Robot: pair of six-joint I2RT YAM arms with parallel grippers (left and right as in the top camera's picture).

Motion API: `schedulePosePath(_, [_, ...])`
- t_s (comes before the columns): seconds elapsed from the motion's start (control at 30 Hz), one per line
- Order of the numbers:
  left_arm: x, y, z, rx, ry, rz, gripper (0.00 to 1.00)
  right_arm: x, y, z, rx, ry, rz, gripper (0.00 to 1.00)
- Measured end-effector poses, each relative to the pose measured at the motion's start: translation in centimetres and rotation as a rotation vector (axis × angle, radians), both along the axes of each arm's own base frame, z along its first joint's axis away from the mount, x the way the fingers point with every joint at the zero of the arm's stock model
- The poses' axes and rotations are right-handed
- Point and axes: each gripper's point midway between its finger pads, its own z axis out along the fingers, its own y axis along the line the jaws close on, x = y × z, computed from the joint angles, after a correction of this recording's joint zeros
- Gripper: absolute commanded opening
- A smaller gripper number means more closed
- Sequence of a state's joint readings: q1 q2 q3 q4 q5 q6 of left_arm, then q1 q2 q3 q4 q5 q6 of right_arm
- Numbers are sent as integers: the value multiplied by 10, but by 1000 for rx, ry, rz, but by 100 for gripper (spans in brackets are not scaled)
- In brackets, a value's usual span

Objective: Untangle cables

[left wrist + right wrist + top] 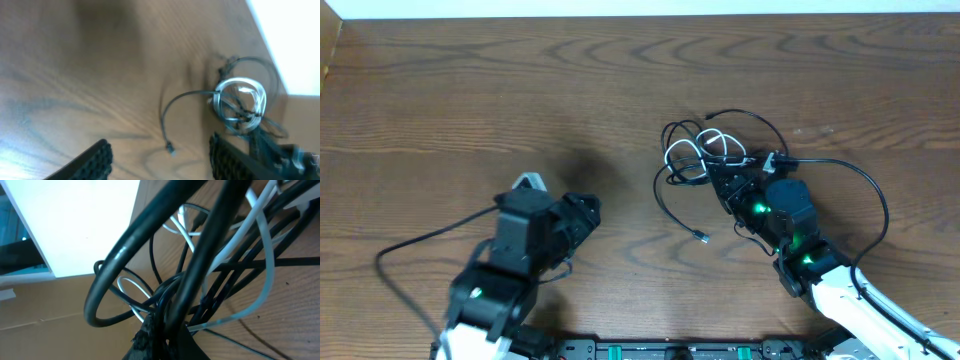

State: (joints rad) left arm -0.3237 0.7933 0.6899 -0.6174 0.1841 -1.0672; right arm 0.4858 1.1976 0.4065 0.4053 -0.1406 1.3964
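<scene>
a: where are the cables [705,155]?
b: bunched in the air, right of centre. black loops lie around a white cable [239,81]. one black tail [670,205] runs toward the robot and ends in a plug [701,237].
a: which arm is nearer?
b: the right. its jaws are together, clamped on strands at the bunch's near edge. the left jaws stand apart, empty, well off to the left. the bunch lies to their right, with the tail closest.
</scene>
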Motion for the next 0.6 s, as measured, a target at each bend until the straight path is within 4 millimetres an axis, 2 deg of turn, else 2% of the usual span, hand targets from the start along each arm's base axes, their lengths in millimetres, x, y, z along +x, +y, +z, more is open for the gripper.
schedulePosePath(0.1, [7, -8, -17, -80, 70, 63, 43, -3, 2, -2, -5, 9, 9, 2])
schedulePosePath(0.23, [26, -28, -19, -196, 94, 68, 41, -8, 10, -3, -3, 14, 31, 2])
schedulePosePath(0.3, [39, -44, -17, -270, 93, 38, 38, -11, 15, -3, 0, 16, 45, 2])
schedulePosePath(0.43, [52, -79, -23, -374, 121, -58, 38, -15, 19, -4, -1, 19, 61, 2])
schedulePosePath(0.6, [43, -107, -41, -415, 218, -131, 44, -17, 18, -13, -21, 53, 61, 2])
